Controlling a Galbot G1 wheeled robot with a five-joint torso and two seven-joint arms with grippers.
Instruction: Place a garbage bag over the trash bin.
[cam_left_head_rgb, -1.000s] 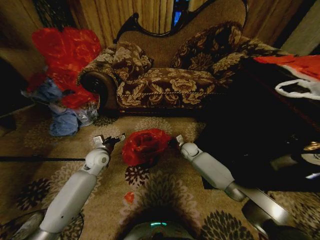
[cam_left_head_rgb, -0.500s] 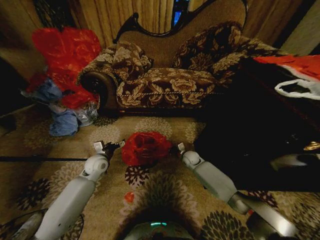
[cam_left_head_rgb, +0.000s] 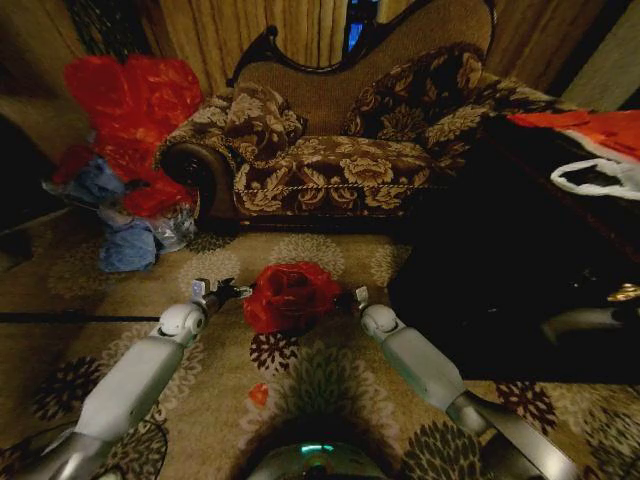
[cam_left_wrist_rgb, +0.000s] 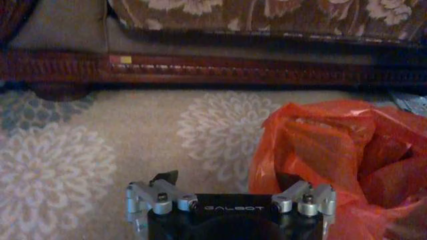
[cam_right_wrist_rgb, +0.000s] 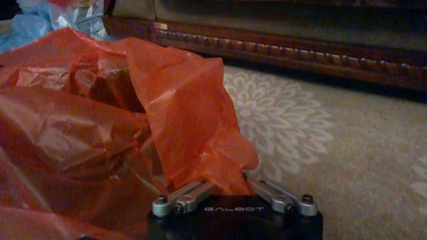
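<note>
- Thin, glossy, bright red plastic, the garbage bag (cam_left_head_rgb: 291, 294) sits bunched and puffed on the patterned floral carpet (cam_left_head_rgb: 330, 385), in front of the carved brown floral sofa (cam_left_head_rgb: 340, 140) and between the robot's two arms.
- By its crinkles and folds I judge it very light and limp, slippery to metal fingers and easy to tear; it should hold no shape once lifted and will billow or sag.
- Best hold, as I judge it, is a pinch of the film near the open edge, on opposite sides, so the mouth can be spread; a grab at the bulging middle would only gather a wad.
- Left gripper (cam_left_wrist_rgb: 230, 200) hangs low at the bag's left side, its fingers spread wide; one finger (cam_left_wrist_rgb: 303, 192) is touching or just beside the red film, and nothing is clasped between them.
- Right gripper (cam_right_wrist_rgb: 233, 192) is at the bag's right side with a fold of the red film rising from between its fingers, which appear to be pinching that fold.
- No small round black bin can be made out; whether the bag's dark hollow hides one I cannot tell.
- Count: one bright red garbage bag, two grippers, one sofa.
- Also one much larger red plastic heap (cam_left_head_rgb: 135, 110) by the sofa's arm and one white plastic bag with handles (cam_left_head_rgb: 600, 180) on the large dark low table (cam_left_head_rgb: 520, 250).
</note>
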